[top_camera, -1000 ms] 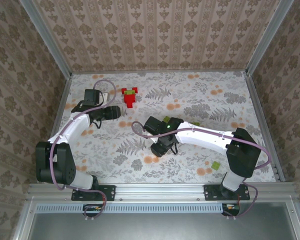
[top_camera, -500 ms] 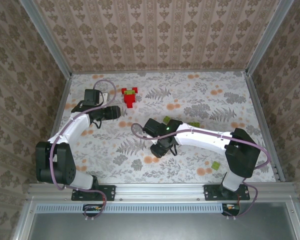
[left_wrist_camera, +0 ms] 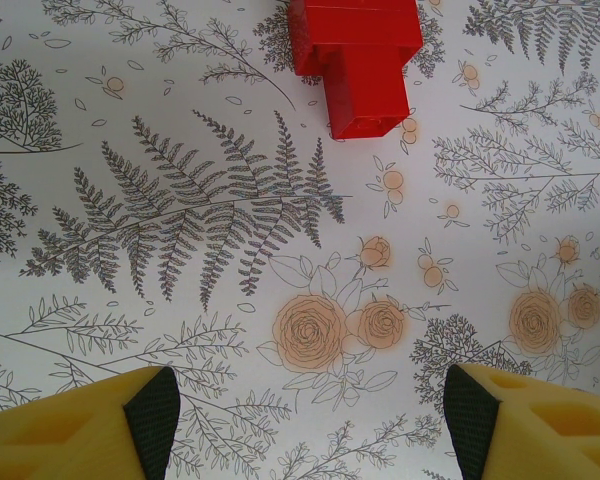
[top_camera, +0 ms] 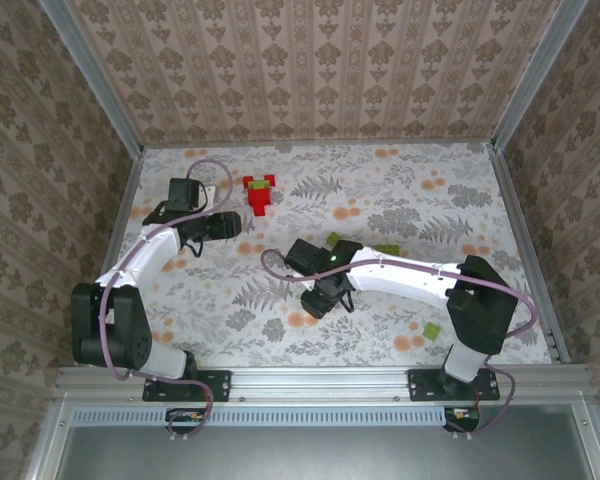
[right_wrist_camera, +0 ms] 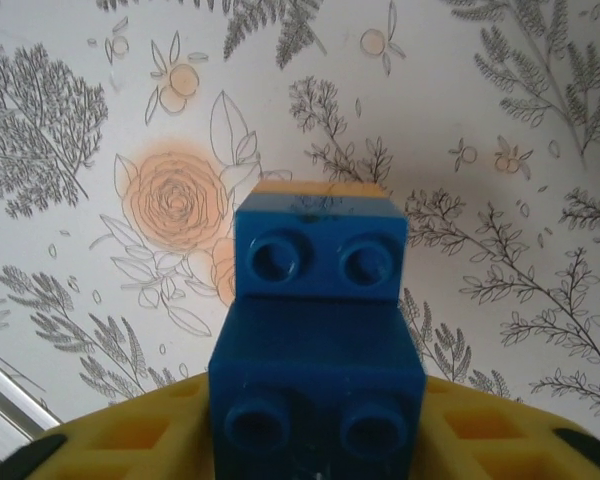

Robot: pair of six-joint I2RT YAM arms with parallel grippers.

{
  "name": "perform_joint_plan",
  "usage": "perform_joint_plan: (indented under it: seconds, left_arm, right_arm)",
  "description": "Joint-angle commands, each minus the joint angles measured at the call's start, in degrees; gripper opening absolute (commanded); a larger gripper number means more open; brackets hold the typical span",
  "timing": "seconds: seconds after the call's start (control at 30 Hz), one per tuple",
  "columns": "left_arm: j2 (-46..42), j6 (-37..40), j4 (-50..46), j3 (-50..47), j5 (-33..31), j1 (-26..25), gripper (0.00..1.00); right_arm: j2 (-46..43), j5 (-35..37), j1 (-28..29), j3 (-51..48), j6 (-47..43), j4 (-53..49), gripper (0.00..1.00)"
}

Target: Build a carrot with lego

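A stack of blue lego (right_wrist_camera: 318,330), with a thin orange layer (right_wrist_camera: 320,187) at its far end, stands between the yellow fingers (right_wrist_camera: 140,435) of my right gripper (right_wrist_camera: 318,420). The fingers lie against both its sides, shut on it, low over the floral table. From above, that gripper (top_camera: 320,296) is mid-table. A red lego assembly (top_camera: 260,194) with green bits on top lies at the back left. The red bricks (left_wrist_camera: 356,60) also lie ahead of my left gripper (left_wrist_camera: 313,430), which hangs open and empty; from above it (top_camera: 220,226) is just short of them.
Loose green bricks lie behind my right wrist (top_camera: 335,238), right of it (top_camera: 388,248) and near the front right (top_camera: 432,330). Patterned walls and metal rails (top_camera: 515,235) bound the table on three sides.
My right gripper has stayed about where it was with the blue stack. The left arm and the red assembly have not moved.
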Motion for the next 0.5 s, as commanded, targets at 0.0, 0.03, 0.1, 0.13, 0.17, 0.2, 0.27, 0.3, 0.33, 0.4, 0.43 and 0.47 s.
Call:
perform_joint_plan:
  seconds: [0.0,0.03,0.1,0.13,0.17,0.2,0.27,0.3,0.33,0.4,0.43,0.47]
  left_arm:
    - [0.0,1.1,-0.1,1.0,0.2,-0.2,0.73]
    - [0.0,1.1,-0.1,1.0,0.2,-0.2,0.73]
    - [-0.1,1.1,-0.2,1.0,0.2,-0.2,0.73]
    - [-0.1,1.1,-0.2,1.0,0.2,-0.2,0.73]
    - [-0.1,1.1,-0.2,1.0,0.1,-0.2,0.73]
    - [-0.2,1.2,-0.3,1.0,0.1,-0.2,0.73]
    - [-0.3,1.1,-0.3,1.1,0.1,-0.2,0.73]
    - [-0.2,1.2,-0.3,1.1,0.2,-0.2,0.73]
    - [-0.1,1.1,-0.3,1.2,0.1,-0.2,0.73]
    - [-0.2,1.1,-0.3,1.3,0.2,-0.2,0.73]
    - [-0.1,1.1,-0.3,1.3,0.3,-0.2,0.73]
    - [-0.2,1.0,-0.3,1.2,0.3,-0.2,0.73]
  right_arm:
    - [0.7,-0.9,0.3,2.6,-1.1,-2.8,0.51]
    - [0.7,-1.0,0.2,3.1,-1.4,-2.5,0.51]
    - [0.6,-1.2,-0.1,3.6,-1.4,-2.1,0.52]
    - [0.6,-1.4,-0.2,3.6,-1.5,-1.7,0.53]
    - [0.5,-1.6,-0.3,3.7,-1.5,-1.3,0.55]
    - [0.3,-1.7,-0.3,3.7,-1.6,-0.9,0.58]
    - [-0.3,-2.0,-0.3,3.6,-1.6,-0.2,0.66]
    - [-0.9,-1.9,-0.3,3.6,-1.7,0.1,0.68]
    - [-1.5,-1.6,-0.4,3.8,-1.7,0.0,0.7]
    - [-3.6,0.2,-0.5,4.2,-1.5,-0.4,0.73]
    - [-4.9,1.3,-0.9,4.4,-1.4,-0.9,0.74]
    - [-6.0,2.0,-1.4,4.6,-1.3,-1.2,0.75]
